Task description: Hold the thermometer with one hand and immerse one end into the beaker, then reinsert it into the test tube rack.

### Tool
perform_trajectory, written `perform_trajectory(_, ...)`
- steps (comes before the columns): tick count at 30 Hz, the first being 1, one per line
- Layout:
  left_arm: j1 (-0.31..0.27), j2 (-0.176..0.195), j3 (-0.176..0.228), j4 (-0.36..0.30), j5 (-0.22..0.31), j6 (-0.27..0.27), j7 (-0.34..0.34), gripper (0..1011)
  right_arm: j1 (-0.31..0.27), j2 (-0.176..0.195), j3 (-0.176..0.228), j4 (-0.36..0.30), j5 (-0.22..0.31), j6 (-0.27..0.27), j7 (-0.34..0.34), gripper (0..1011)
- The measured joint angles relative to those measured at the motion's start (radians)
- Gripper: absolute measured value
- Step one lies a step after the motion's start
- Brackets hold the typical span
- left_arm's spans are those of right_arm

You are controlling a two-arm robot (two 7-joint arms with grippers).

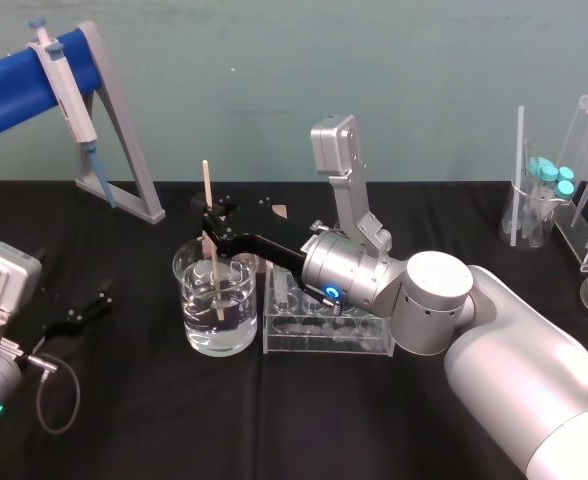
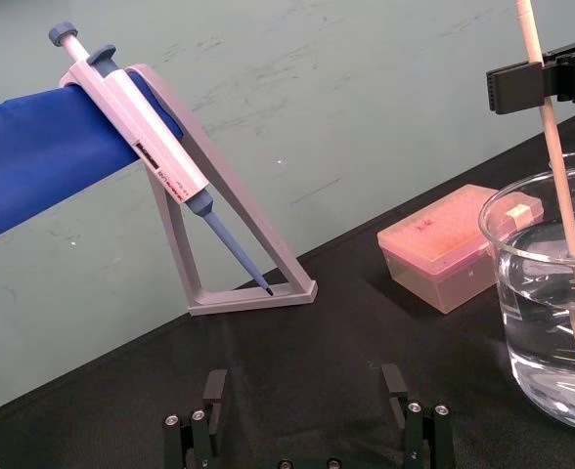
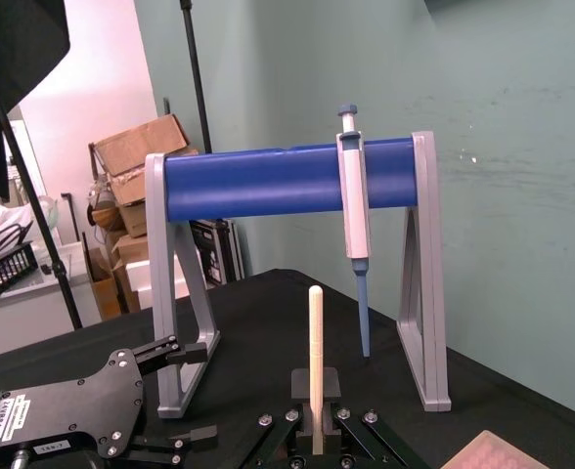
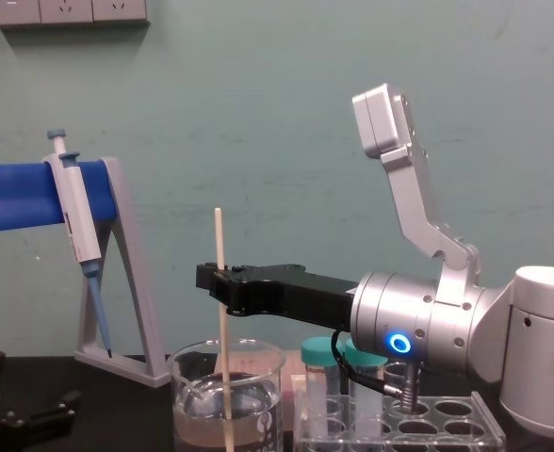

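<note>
Right gripper [image 1: 210,223] clamps the thin, pale cream thermometer [image 1: 206,186] upright, tip submerged in the beaker [image 1: 240,312].

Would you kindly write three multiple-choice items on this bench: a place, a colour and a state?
1. Where is the lower end of the thermometer? A in the water of the beaker B above its rim C outside it
2. What colour is the bar of the pipette stand? A red B blue C yellow
3. What state is the right hand in? A open B shut on the thermometer C shut on nothing
Key: 1 A, the rod dips below the waterline. 2 B, it is blue. 3 B, it pinches the rod above the rim; the left hand is open at the left of the table.
</note>
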Motion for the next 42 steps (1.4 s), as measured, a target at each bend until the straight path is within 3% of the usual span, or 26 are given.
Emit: perform_trajectory(42,0.000,0.000,0.000,0.000,0.000,0.000,0.000,1004,0.000,0.000,0.000,0.000,0.000,0.000,0.000,53)
